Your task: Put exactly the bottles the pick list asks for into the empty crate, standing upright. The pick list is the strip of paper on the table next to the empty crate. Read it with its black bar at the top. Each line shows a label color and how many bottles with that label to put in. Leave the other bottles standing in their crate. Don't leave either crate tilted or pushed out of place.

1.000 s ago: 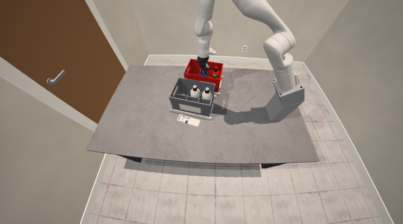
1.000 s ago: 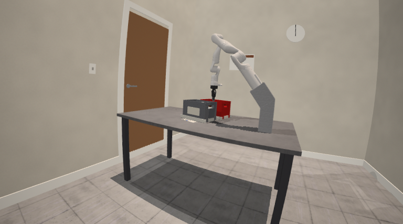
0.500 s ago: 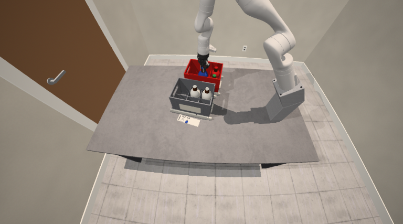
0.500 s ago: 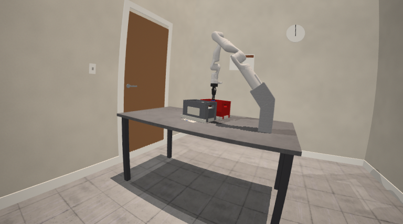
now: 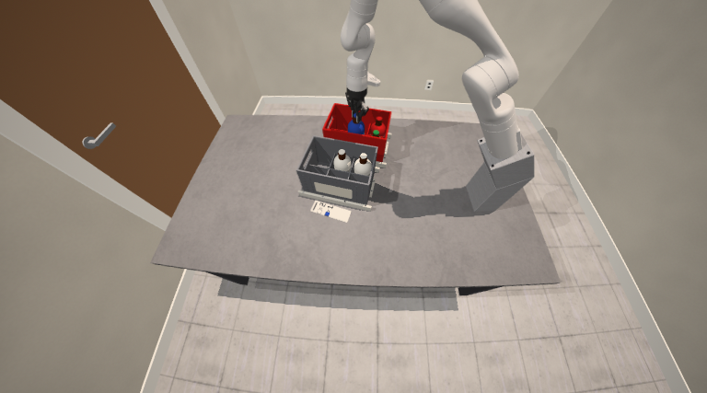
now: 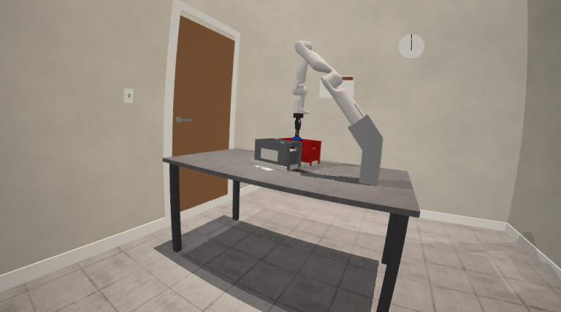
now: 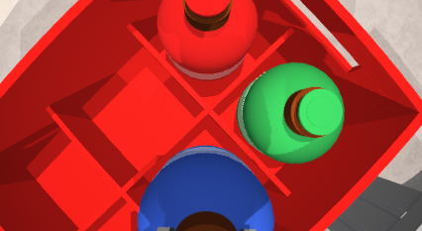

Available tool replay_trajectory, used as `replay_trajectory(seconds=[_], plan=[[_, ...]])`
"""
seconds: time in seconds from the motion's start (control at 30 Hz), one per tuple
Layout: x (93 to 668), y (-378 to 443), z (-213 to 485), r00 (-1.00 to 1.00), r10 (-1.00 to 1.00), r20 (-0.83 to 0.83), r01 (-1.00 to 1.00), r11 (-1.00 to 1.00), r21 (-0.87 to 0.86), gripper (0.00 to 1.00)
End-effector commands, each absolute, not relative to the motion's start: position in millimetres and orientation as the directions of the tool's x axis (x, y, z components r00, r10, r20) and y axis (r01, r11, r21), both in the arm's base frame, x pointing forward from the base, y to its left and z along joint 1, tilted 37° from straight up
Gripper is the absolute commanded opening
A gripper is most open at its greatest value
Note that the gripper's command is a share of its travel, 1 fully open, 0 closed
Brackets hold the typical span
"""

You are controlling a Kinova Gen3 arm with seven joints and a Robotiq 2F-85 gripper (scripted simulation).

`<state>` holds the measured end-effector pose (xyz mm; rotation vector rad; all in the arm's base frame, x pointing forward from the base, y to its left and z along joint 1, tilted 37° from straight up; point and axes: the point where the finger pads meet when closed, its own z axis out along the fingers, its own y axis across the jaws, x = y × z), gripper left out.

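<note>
My gripper (image 5: 356, 113) is shut on the neck of the blue bottle (image 5: 355, 126), which stands raised a little in the red crate (image 5: 355, 134). In the wrist view the blue bottle (image 7: 205, 191) fills the bottom edge, and the fingers are mostly out of frame. A red bottle (image 7: 208, 30) and a green bottle (image 7: 292, 112) stand in other cells of the red crate. The grey crate (image 5: 338, 171) in front holds two white bottles (image 5: 341, 160) (image 5: 363, 164). The pick list (image 5: 330, 210) lies in front of the grey crate.
The arm's grey base (image 5: 500, 178) stands on the table to the right of the crates. Red dividers (image 7: 163, 92) separate the cells around the bottles. A brown door (image 5: 77, 55) is on the left wall.
</note>
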<state>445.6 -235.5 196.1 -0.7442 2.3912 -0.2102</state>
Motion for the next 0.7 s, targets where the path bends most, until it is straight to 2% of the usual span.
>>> replay_trajectory(seconds=[0.0,0.67], plan=[[442.4,-236.2,200.8,-0.65,-0.559,-0.515,-0.46,0.829,-0.319,0.1],[424.3,-237.0,224.6,-0.65,-0.559,-0.515,-0.46,0.829,-0.319,0.1]])
